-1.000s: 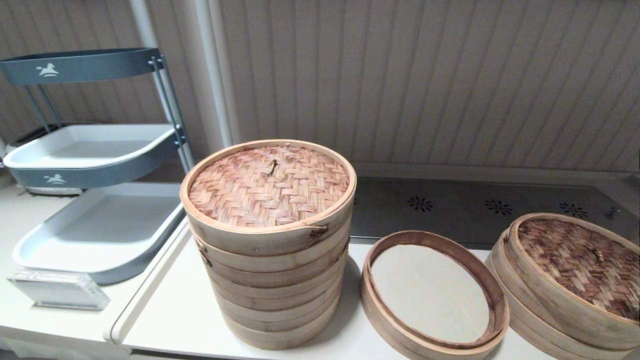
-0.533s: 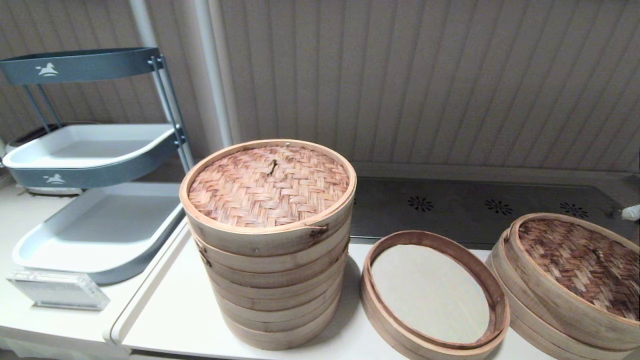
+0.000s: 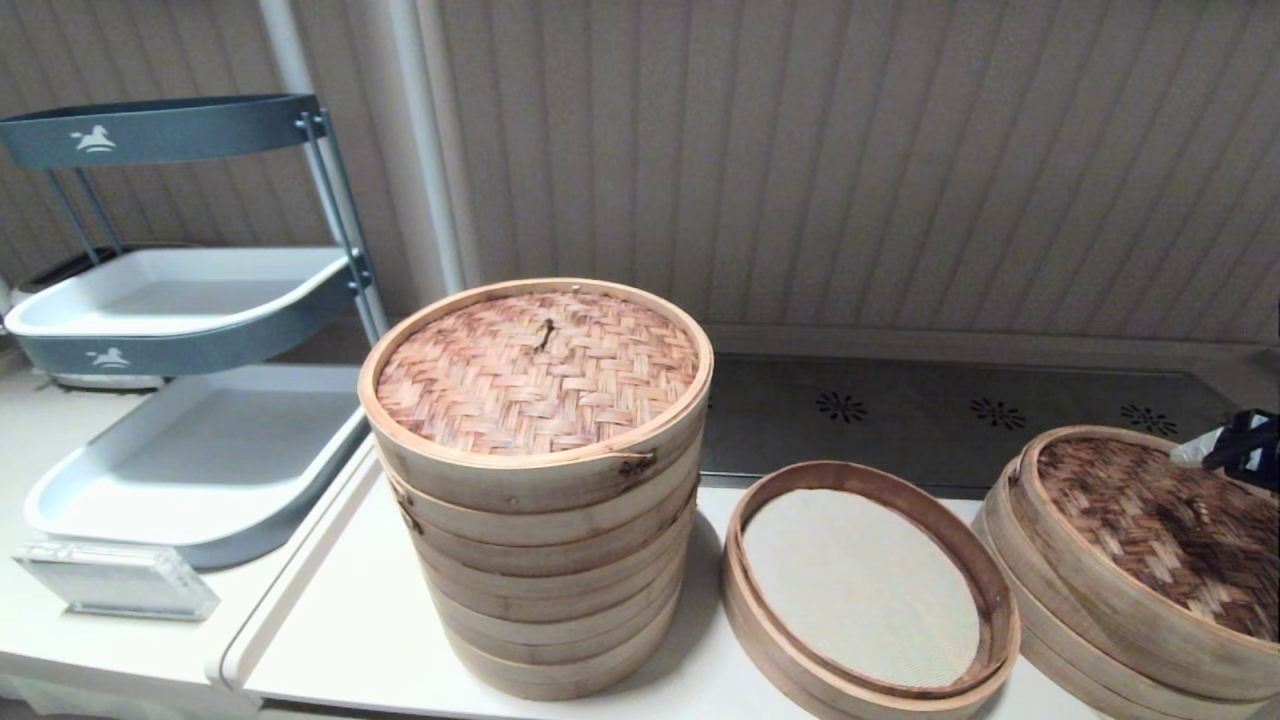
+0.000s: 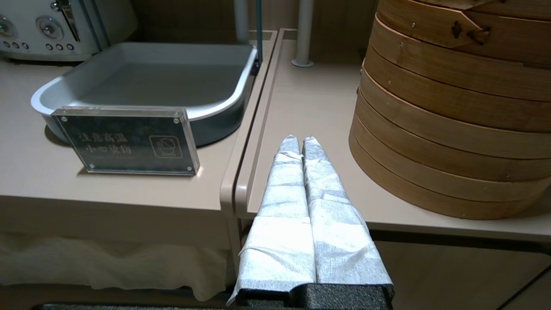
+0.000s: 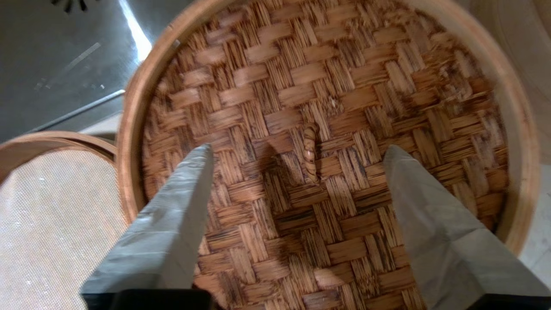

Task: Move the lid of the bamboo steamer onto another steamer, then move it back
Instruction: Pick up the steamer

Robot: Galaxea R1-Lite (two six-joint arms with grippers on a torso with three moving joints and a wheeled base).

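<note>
1. My right gripper (image 5: 297, 150) is hovering above the bamboo steamer lid (image 5: 327, 129), jaws spread wide, with one cloth-wrapped finger on either side of the small dark knot (image 5: 311, 153) at the lid's centre. I cannot tell whether the fingertips (image 5: 202, 155) are touching the weave.

2. In the head view only a bit of this gripper (image 3: 1240, 445) is showing, at the right edge over the lid's far side.

3. The bamboo steamer lid (image 3: 1160, 530) is sitting on its own low base at the right end of the white counter (image 3: 350, 610), pale hoop rim all round.

4. Another steamer (image 3: 868, 590), the low brown ring with the flat beige mesh liner (image 3: 860, 585), is lying just beside the lid, between it and the tall tiered steamer (image 3: 540, 490).

5. The tall steamer is carrying a lighter reddish-tan lid (image 3: 535, 370).

6. My left gripper (image 4: 297, 140) is resting idle at the counter's near edge, jaws pressed together on nothing, beside the tall steamer's base (image 4: 447, 129).

7. A grey tray (image 4: 146, 82) and a small acrylic sign (image 4: 127, 142) are standing on the neighbouring surface on the left.
</note>
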